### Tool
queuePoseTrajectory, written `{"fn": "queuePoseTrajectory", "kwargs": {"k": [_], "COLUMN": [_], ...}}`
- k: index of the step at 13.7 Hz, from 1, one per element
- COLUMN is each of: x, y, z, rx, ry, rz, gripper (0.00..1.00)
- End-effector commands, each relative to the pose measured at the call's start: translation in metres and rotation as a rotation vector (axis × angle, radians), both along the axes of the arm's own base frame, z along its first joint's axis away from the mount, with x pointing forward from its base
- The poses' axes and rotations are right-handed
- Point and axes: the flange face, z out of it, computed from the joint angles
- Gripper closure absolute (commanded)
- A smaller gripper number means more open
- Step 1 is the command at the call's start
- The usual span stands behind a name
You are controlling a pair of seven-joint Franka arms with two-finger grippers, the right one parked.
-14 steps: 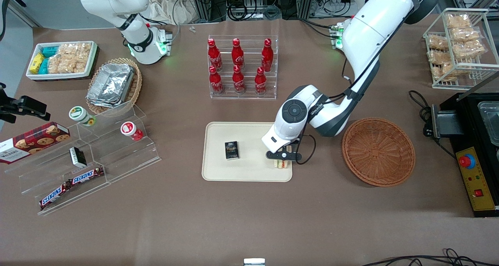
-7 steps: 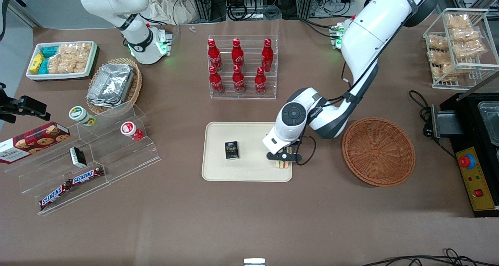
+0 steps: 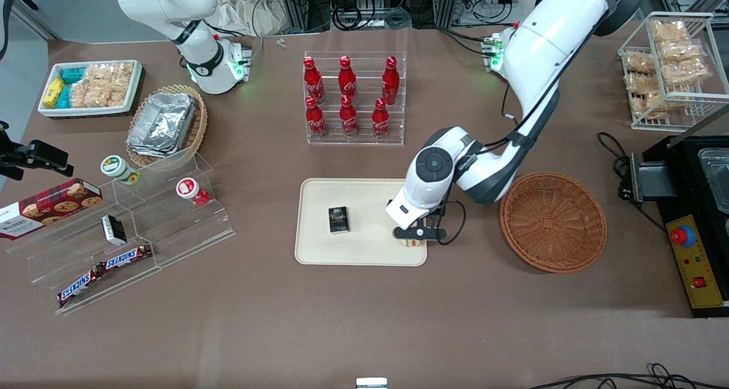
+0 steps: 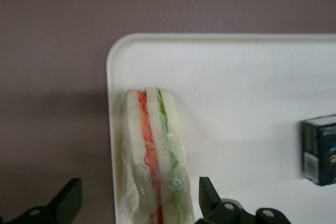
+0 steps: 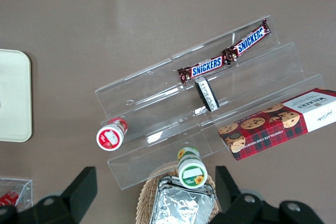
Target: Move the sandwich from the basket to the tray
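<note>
Wrist view: open hand (image 4: 136, 211) straddles sandwich (image 4: 152, 156) on tray (image 4: 236, 77), black box (image 4: 319, 149) nearby.

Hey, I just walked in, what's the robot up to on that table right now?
The left arm's gripper hangs over the corner of the tray nearest the basket, fingers open. Between them the sandwich lies on the tray at its edge, with neither finger touching it. A small black box also sits on the tray, apart from the sandwich. The basket has nothing in it.
</note>
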Motion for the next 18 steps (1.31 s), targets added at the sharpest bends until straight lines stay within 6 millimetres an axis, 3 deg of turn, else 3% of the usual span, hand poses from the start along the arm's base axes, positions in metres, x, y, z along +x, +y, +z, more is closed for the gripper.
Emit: {"fn": "queuePoseTrajectory", "kwargs": {"k": [1,6,9,12,16,18], "x": [0.005,0.011,-0.001,-0.009,-0.010,-0.018], "y": [0.027,0.085,0.115,0.159,0.215,0.255], "z": [0.068,0.150,0.196,0.244,0.294,0.324], "rx": [0.027,0.058,0.047,0.054,0.055,0.024], "ry": [-0.030,-0.019,0.055,0.107,0.146,0.112], "rz": [0.062,0.138,0.052,0.018,0.032,0.055], "gripper": [0.00,0.00,0.00,0.00,0.00,0.00]}}
